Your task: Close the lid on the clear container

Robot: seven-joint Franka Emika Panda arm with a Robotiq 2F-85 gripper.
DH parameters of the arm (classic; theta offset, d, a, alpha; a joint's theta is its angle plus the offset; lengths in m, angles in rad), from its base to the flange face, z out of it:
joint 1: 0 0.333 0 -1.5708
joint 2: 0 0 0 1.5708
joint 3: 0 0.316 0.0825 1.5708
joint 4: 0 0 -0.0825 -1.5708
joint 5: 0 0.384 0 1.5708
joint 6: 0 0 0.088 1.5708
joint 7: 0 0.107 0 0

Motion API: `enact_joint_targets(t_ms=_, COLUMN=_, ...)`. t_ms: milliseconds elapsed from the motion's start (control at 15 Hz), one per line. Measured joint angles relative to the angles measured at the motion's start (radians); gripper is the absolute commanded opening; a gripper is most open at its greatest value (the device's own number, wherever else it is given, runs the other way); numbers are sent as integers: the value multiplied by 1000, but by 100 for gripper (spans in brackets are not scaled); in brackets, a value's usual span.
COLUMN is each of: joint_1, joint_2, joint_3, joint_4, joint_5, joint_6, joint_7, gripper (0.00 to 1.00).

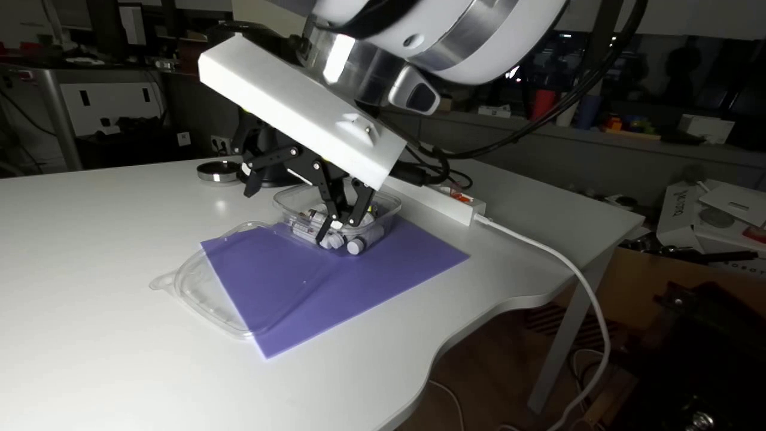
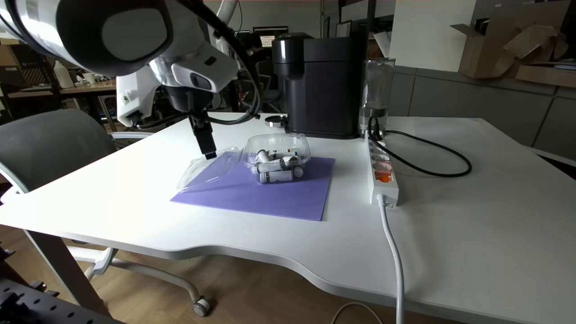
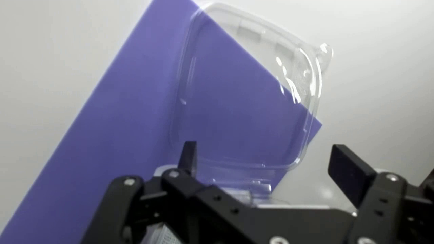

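My gripper (image 3: 264, 157) raised near the purple mat (image 2: 270, 198), its two fingers (image 3: 349, 173) wide apart, the clear box (image 2: 283, 142), with white tubes (image 2: 275, 175) inside, standing at least partly on the mat, the lid (image 3: 247, 91) open, lying partly over the mat, partly past its edge.

the lid (image 3: 247, 89) overlaps the purple mat (image 3: 122, 115), end effector (image 3: 266, 162) spread.

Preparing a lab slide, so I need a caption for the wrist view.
Open gripper in the foreground; the clear lid lies open, partly over the purple mat, partly over the white table.
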Motion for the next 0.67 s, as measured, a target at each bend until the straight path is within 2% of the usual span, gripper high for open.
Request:
enact_joint_targets(t_ms=133, joint_1=16, joint_2=17, joint_3=16, joint_4=-16, joint_5=18, joint_6=-26, joint_7=13, gripper=100)
enact_joint_targets(t_ms=333, joint_1=65, joint_2=30, joint_3=-5, joint_4=-25, joint_5=19, joint_6=-14, joint_7=24, gripper=100)
enact_joint_targets(t_ms=467, joint_1=74, joint_2=30, joint_3=-12, joint_4=-25, joint_5=13, joint_6=-12, joint_7=26, gripper=100)
enact_joint_targets(t_ms=667, joint_1=122, joint_2=32, joint_3=-67, joint_4=-20, joint_5=12, joint_6=-8, joint_7=26, gripper=100)
